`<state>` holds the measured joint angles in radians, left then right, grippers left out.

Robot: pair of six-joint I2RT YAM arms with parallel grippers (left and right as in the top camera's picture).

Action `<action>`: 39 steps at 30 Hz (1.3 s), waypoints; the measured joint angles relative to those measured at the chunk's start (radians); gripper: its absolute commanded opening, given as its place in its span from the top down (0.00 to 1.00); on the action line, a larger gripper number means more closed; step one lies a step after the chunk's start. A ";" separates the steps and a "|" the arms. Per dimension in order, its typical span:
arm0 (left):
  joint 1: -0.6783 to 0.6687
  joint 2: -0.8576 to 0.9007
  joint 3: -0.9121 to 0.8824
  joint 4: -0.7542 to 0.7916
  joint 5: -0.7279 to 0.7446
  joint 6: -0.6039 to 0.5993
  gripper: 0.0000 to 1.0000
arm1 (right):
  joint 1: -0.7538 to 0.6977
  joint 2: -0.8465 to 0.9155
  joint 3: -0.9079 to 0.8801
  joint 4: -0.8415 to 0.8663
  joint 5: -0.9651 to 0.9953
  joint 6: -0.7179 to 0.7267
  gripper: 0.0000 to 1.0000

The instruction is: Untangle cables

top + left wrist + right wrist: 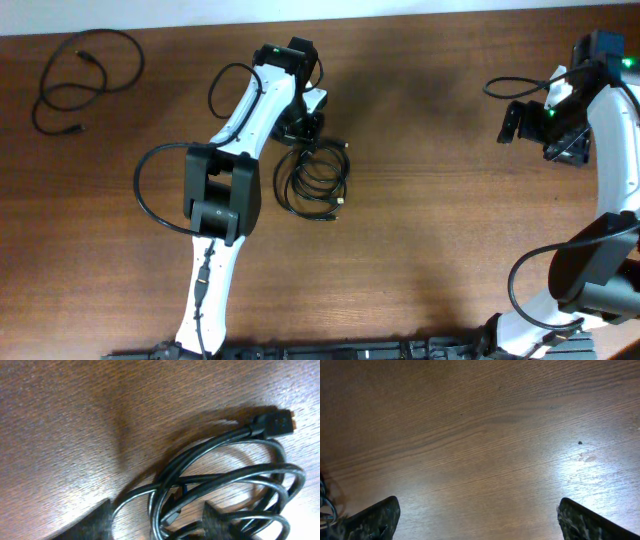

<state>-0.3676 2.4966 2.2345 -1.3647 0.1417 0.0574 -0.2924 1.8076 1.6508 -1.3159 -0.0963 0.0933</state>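
Observation:
A coiled bundle of thin black cables [312, 178] lies on the wooden table near the centre. In the left wrist view the bundle [225, 480] fills the lower right, with a plug end [276, 422] at its top. My left gripper [305, 128] is low over the bundle's far edge. Its fingers [157, 522] are apart and straddle several strands without pinching them. A separate loose cable [85, 75] lies in open loops at the far left corner. My right gripper [535, 135] hovers at the right side, wide open [477, 520] over bare wood.
The brown wooden table [430, 230] ends at a pale edge along the back. The arm bases and a dark rail [330, 350] sit along the front edge. Thicker black wires loop off both arms.

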 measured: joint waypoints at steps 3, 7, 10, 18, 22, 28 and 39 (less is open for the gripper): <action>0.000 0.000 0.000 0.005 0.027 0.004 0.67 | 0.000 0.000 0.000 0.000 0.000 0.000 0.02; 0.000 0.000 0.000 0.020 0.026 0.006 0.85 | 0.000 0.000 0.000 0.000 0.000 0.000 0.02; 0.000 0.000 0.000 0.023 0.026 0.005 0.82 | 0.000 0.000 0.000 0.000 0.000 0.000 0.02; 0.000 0.000 0.000 0.027 0.026 0.003 0.83 | 0.000 0.000 0.000 0.000 0.000 0.000 0.02; 0.000 0.000 -0.018 0.031 0.026 0.003 0.85 | 0.000 0.000 0.000 0.000 0.000 0.000 0.02; 0.000 0.000 -0.052 0.046 0.021 0.002 1.00 | 0.000 0.000 0.000 0.000 0.000 0.000 0.02; 0.000 0.020 0.663 -0.321 0.072 -0.047 1.00 | 0.000 0.000 0.000 0.000 0.000 0.000 0.02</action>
<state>-0.3676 2.5164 2.8979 -1.6855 0.2142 0.0101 -0.2924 1.8076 1.6508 -1.3159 -0.0963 0.0937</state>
